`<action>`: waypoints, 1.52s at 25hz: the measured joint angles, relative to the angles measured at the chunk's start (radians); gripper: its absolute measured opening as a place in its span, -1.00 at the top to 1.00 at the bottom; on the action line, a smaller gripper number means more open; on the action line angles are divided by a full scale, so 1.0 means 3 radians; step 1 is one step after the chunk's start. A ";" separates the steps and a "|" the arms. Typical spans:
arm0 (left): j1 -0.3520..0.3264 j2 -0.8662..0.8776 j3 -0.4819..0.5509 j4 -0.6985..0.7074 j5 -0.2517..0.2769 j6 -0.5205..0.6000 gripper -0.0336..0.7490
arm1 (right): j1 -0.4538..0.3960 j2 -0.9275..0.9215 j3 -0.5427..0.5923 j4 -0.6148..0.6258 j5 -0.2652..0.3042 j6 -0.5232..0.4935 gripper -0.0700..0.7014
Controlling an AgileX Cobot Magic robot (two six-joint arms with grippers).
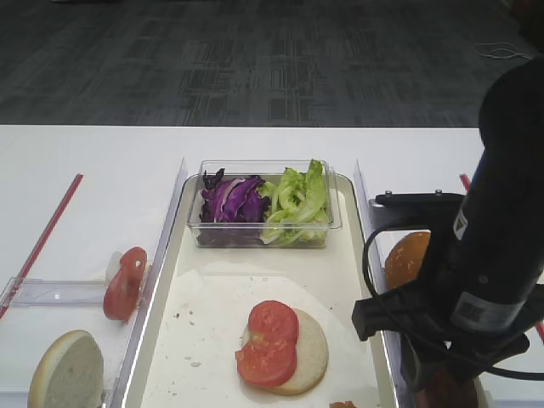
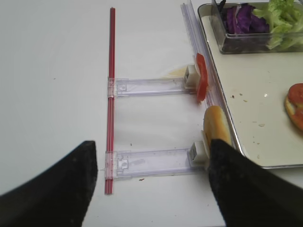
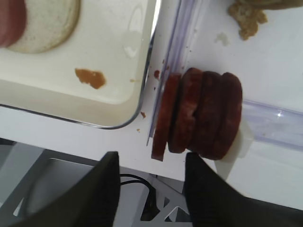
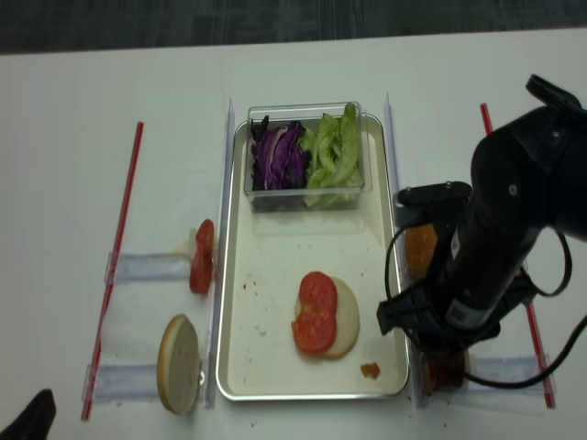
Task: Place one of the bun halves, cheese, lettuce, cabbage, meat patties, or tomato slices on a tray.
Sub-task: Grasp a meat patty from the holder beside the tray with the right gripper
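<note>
Reddish-brown meat patties [image 3: 201, 115] stand on edge in a tight row at centre right of the right wrist view, just outside the tray [image 3: 124, 101] rim, with the right gripper [image 3: 151, 182] hanging below them, jaws parted and empty. Closing carelessly could pinch several discs together or topple the row, since they touch one another.

Dark grey patterned carpet [image 1: 255, 59] is filling the top of the frame behind the white table [image 1: 93, 161].
</note>
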 joint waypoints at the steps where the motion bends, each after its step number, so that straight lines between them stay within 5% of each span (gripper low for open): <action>1: 0.0000 0.0000 0.0000 0.0000 0.0000 -0.0004 -0.28 | 0.0000 0.0029 0.0000 0.0000 -0.0007 -0.0015 -0.08; 27: 0.0000 0.0000 0.0000 0.0001 0.0000 -0.0020 -0.28 | 0.0000 0.0412 -0.0024 0.0159 -0.0240 -0.0166 -0.03; 38: 0.0000 0.0000 0.0000 0.0001 0.0000 -0.0020 -0.28 | 0.0000 0.0492 -0.0024 0.0067 -0.0241 -0.0131 0.28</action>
